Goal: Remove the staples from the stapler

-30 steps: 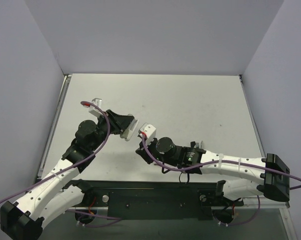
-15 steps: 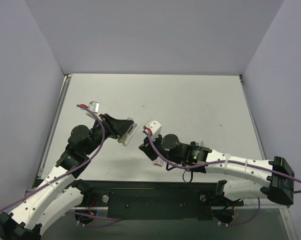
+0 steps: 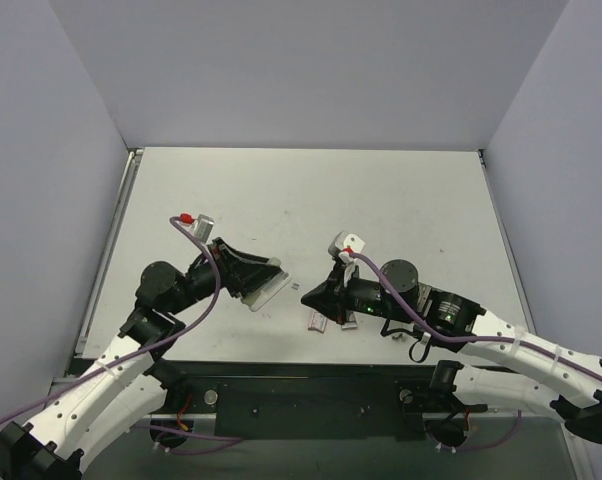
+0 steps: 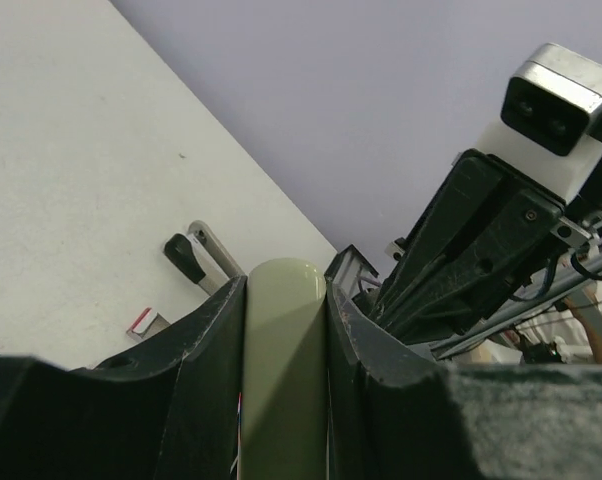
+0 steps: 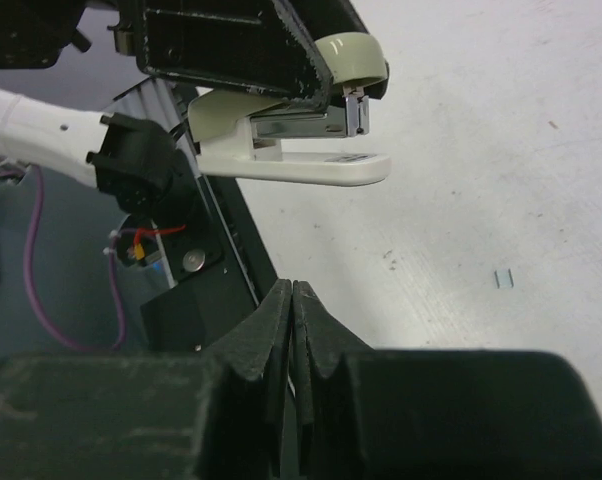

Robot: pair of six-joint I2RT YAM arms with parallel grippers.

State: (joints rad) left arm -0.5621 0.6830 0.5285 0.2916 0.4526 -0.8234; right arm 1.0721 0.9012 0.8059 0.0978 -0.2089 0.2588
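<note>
Apparently underway: left tool (image 4: 286, 300) grips the stapler (image 3: 267, 289); right tool (image 5: 292, 296) closed, empty. One loose staple (image 3: 295, 287) lies at its three o'clock.

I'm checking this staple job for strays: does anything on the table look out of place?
Yes. A small loose staple piece lies alone on the table, apart from the cream stapler held by the left gripper. A slim silver part with a black end lies loose near the table's front edge.

The left gripper (image 3: 268, 283), clamped on an olive-grey bar (image 4: 284, 350), and the closed right gripper (image 5: 292, 297) crowd the table's (image 3: 401, 190) near middle. The bar is the stapler. The far half is passable.
</note>
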